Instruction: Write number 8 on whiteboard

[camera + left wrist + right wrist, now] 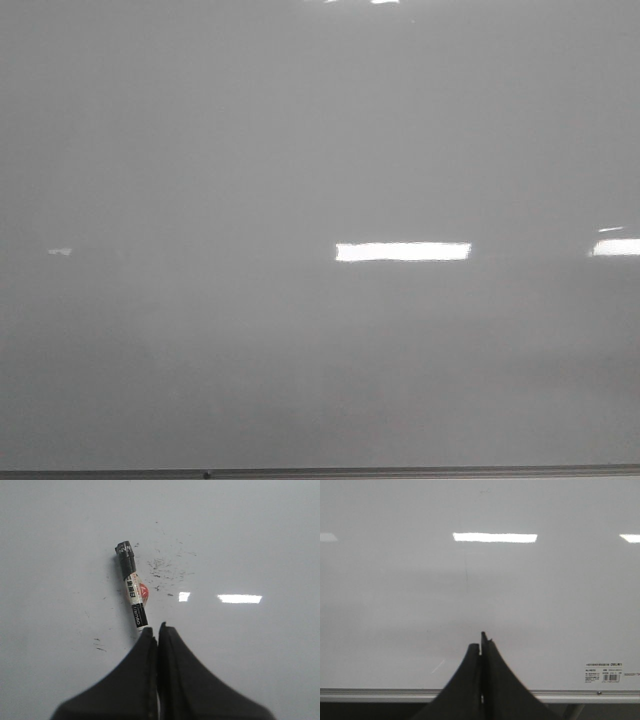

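Note:
The whiteboard point(300, 150) fills the front view, pale grey and glossy, and neither gripper shows there. No number 8 shows in any view. In the left wrist view a marker point(132, 587) lies flat on the whiteboard point(250, 540). It has a white labelled barrel, and its black cap points away from me. My left gripper point(156, 630) is shut with nothing between its jaws, and the marker's near end lies just beyond its left fingertip. My right gripper point(481, 640) is shut and empty over the whiteboard point(395, 605), near its framed edge.
Small black marker specks point(167, 570) are scattered beside the marker's cap. The board's metal frame edge point(370, 695) runs under my right gripper, and a printed label point(611, 672) sits near it. Another frame edge point(300, 472) lines the front view's bottom. Bright glare patches point(402, 251) lie on the board.

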